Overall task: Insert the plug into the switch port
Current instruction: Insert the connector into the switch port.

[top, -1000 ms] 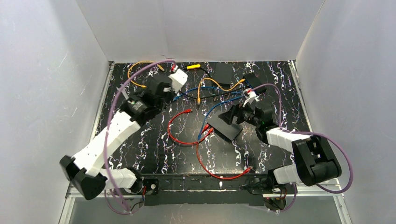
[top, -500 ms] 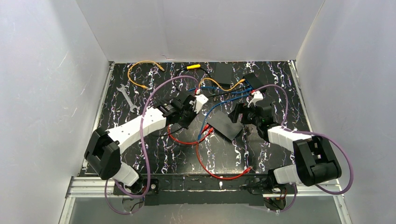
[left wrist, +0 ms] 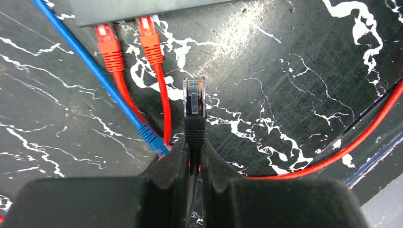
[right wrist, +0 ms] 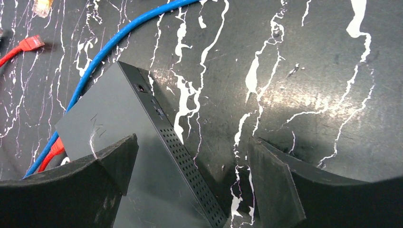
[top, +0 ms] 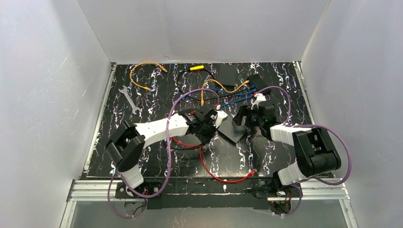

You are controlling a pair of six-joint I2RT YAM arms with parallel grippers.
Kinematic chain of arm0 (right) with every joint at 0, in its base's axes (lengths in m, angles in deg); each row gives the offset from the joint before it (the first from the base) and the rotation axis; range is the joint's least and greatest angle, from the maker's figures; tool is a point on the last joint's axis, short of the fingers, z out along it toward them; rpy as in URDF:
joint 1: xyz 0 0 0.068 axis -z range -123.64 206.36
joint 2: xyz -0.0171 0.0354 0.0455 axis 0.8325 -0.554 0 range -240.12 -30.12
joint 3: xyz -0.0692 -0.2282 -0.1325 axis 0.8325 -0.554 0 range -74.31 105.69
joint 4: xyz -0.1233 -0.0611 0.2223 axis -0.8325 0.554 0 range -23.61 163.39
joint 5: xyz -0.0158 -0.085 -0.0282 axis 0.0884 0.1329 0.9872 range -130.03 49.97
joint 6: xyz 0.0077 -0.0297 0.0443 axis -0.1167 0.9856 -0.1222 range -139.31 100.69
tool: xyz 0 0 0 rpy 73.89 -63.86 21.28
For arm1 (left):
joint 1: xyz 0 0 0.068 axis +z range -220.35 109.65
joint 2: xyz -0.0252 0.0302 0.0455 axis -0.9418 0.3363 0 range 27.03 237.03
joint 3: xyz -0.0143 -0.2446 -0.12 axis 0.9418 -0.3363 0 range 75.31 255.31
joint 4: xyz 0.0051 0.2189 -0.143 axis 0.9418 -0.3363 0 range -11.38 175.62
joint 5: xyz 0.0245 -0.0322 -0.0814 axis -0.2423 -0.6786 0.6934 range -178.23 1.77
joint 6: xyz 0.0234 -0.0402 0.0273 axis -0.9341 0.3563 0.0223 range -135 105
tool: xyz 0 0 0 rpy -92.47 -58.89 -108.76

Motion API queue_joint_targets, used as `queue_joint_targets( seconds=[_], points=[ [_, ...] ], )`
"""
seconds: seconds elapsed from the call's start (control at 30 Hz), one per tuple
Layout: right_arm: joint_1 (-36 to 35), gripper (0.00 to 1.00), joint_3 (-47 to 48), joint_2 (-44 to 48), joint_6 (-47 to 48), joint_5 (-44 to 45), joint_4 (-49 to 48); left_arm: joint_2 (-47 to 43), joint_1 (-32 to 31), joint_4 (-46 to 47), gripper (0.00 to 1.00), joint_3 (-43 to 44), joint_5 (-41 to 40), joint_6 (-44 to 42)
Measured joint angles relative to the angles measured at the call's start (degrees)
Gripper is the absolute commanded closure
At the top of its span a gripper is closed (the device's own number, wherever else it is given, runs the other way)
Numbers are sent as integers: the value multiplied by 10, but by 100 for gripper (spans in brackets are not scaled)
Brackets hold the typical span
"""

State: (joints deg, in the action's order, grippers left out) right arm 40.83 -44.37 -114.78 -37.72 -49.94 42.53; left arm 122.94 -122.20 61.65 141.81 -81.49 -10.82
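Plug [left wrist: 195, 102] pinched in left tool [left wrist: 193, 153]; right tool [right wrist: 191, 144] wide open.

You see a matt grey plastic switch [right wrist: 111, 126], a clear glossy plastic plug [left wrist: 195, 98], and under the switch a scuffed, shiny marbled tabletop [right wrist: 304, 61].

Overhead and close wrist views share the switch [top: 232, 130].

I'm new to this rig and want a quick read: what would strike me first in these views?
The left end effector pinches a black cable plug with a clear tip, aimed at the dark grey switch box but short of it, beside two red plugs seated in it. The right end effector stands open astride the switch's vented edge.
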Motion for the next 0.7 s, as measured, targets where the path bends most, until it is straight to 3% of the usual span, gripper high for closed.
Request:
queue_joint_targets(
  seconds=[0.47, 0.7],
  points=[
    [1, 27, 23, -40, 3, -87, -3, 100, -43, -41, 100, 85, -33, 72],
    [1, 46, 23, -40, -6, -117, 2, 128, -49, -67, 100, 103, -48, 94]
  ],
)
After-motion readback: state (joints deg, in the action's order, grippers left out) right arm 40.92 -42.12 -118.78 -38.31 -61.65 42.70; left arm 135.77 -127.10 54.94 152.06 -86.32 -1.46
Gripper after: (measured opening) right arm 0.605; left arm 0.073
